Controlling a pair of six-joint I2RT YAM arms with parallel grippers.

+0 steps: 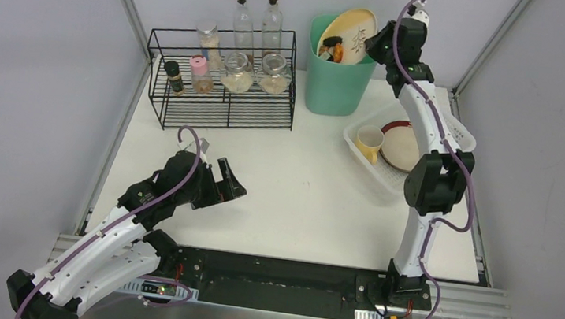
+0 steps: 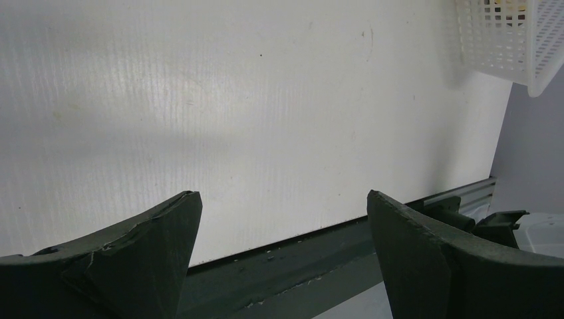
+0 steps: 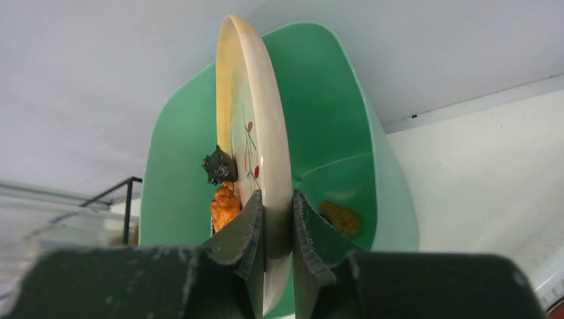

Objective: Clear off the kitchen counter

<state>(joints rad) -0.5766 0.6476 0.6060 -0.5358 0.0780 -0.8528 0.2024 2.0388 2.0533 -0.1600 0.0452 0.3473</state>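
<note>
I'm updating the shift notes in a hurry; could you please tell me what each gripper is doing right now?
Left gripper: open, holding nothing.
Right gripper: closed on the plate, at the green bin.

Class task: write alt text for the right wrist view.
The right arm's jaws clamp the rim of a plate held on edge at the mouth of a green bin. Orange and dark food scraps cling to its face.
</note>
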